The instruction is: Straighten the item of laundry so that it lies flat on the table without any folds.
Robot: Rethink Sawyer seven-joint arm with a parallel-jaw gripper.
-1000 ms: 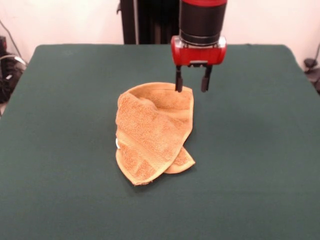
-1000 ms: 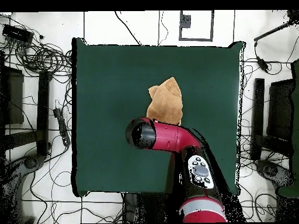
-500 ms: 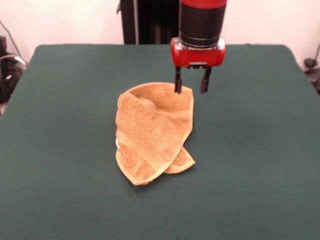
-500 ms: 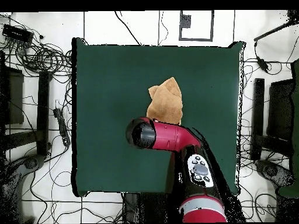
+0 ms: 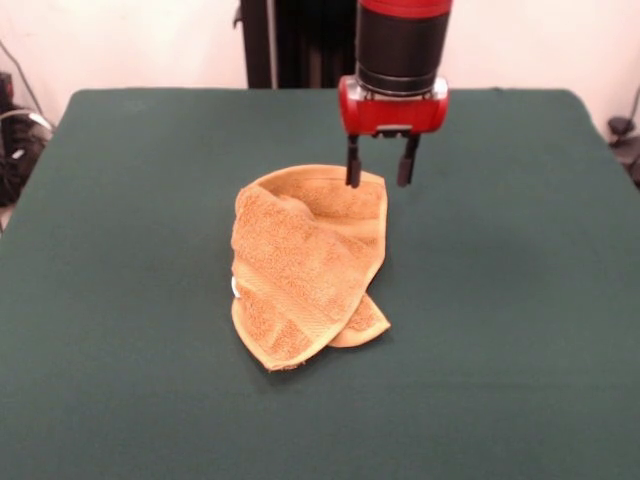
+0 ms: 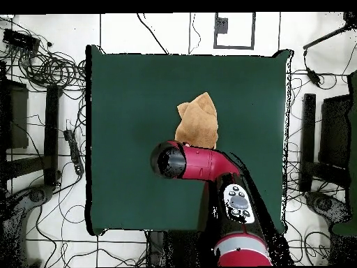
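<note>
Towel (image 5: 305, 265) lies folded over itself on table (image 5: 120, 200); gripper (image 5: 378, 178) hangs above its far edge, jaws apart, empty.

Arm (image 5: 404, 40): cut off by the top edge in the front view; only the lower black and red section shows.
Gripper (image 5: 378, 178): hidden under the arm in the overhead view.
Towel (image 6: 197, 122): the end nearest the arm is covered overhead; in the front view its folded-under layers are out of sight.
White speck (image 5: 234, 288): at the towel's edge, possibly a tag; too small to tell.
Table (image 5: 120, 200): near edge cut off in the front view.
</note>
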